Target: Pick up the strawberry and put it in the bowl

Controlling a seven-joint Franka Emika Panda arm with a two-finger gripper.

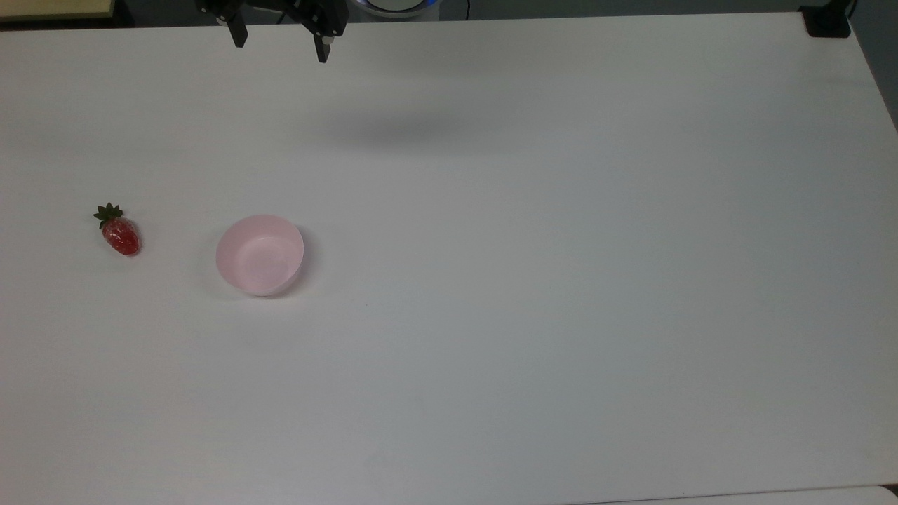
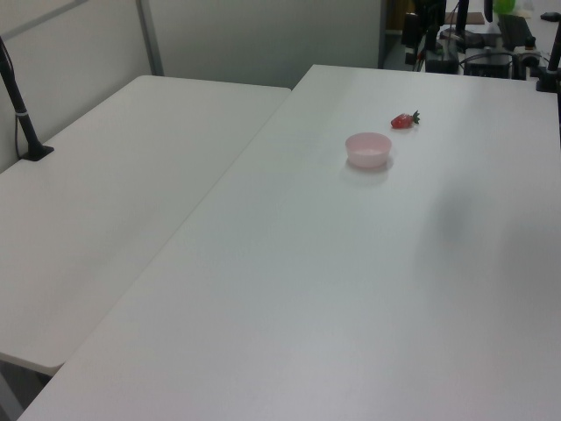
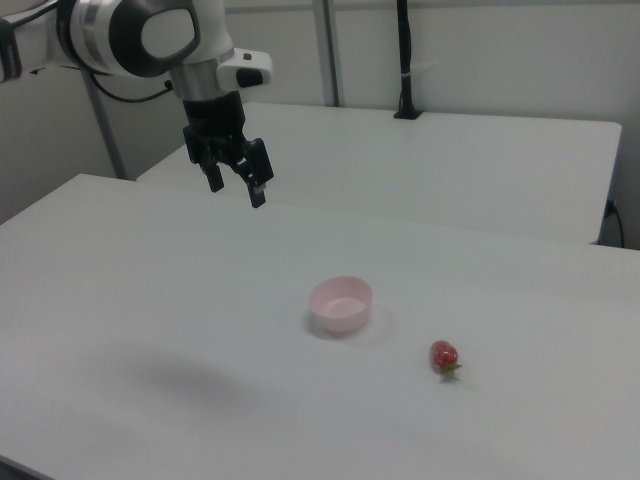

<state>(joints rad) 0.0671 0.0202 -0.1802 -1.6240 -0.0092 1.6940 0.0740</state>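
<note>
strawberry waiting on the table, gripper high and empty

the strawberry point(image 1: 121, 233) lies on its side on the white table point(image 1: 561, 280), alone near the top view's left edge, its green cap pointing toward the far side of the table in that view. the bowl point(image 1: 259, 254) sits upright to the top view's right of it, clearly apart, with nothing inside. the gripper point(image 3: 237, 186) hangs well above the table with its fingers spread and nothing between them, far from both things.

the strawberry looks small, light and glossy, so probably slick and apt to roll or squirt out of a pinch. the best hold is likely across the widest part of the red body, fingers on either flank, not on the thin leafy cap, and pressed gently.
</note>
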